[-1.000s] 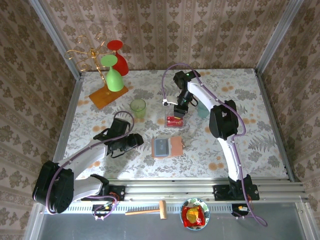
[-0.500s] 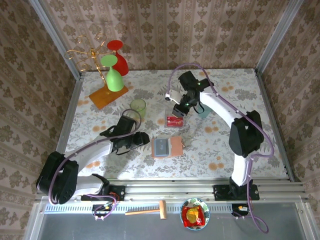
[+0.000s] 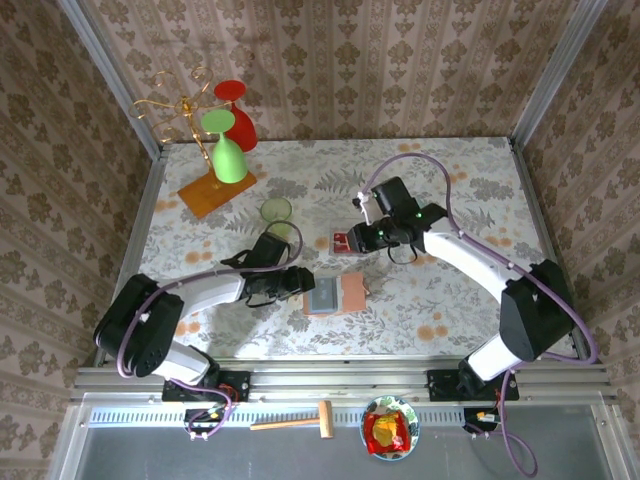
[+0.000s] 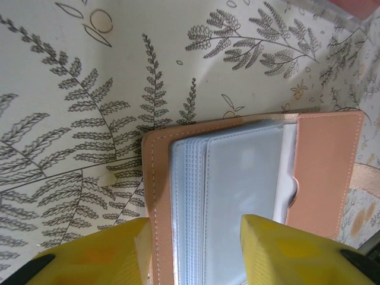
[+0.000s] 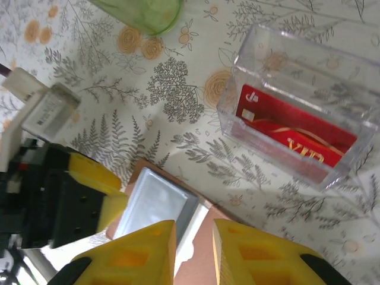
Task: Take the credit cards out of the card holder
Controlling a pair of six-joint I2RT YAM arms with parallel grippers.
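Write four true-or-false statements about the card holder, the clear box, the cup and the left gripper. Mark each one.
1. The card holder lies open on the table. True.
2. A red card sits inside the clear box. True.
3. The left gripper is clamped on a red card. False: its jaws stand open on either side of the card holder's pocket edge, with no card in them.
4. The green cup stands inside the clear box. False: it stands on the table, apart from the box.

Card holder (image 4: 249, 178) near end beyond the bottom edge
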